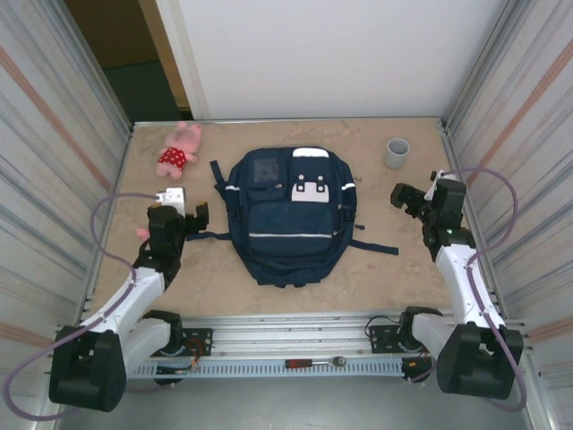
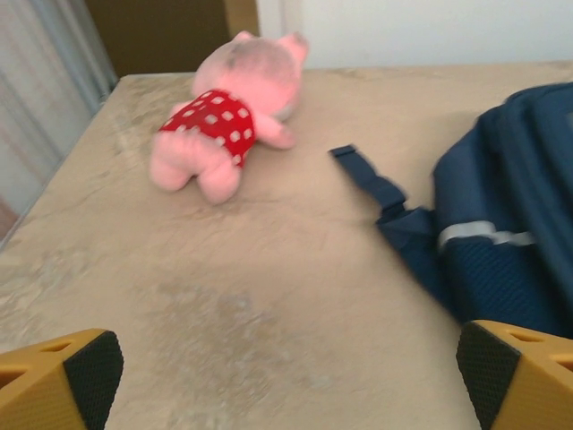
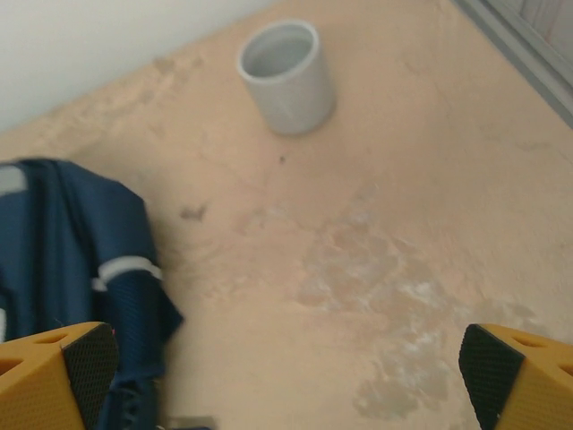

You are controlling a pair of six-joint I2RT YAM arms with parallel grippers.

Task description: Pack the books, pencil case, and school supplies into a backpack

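While both arms flank it, the large navy blue fabric backpack lies flat at the middle of the tan desk, front panel up, its white patches toward the far edge and its base toward the arm bases. Left claw: wide open and empty, black pads apart over bare desk just left of the bag. Right claw: likewise wide open and empty, to the bag's right, well apart from it. A loose navy webbing strap trails from the bag's left side toward a pink plush toy in a red spotted dress at the far left; a small grey cylindrical cup stands upright at the far right. Handling, as judged: the backpack is soft and limp, so it will sag, fold and drag rather than lift as one piece, and its smooth cloth may slip from a shallow pinch. The better holds are probably a webbing strap or a firm gather of fabric at a seam near the top; a second hold on the opposite side should keep it from slumping.
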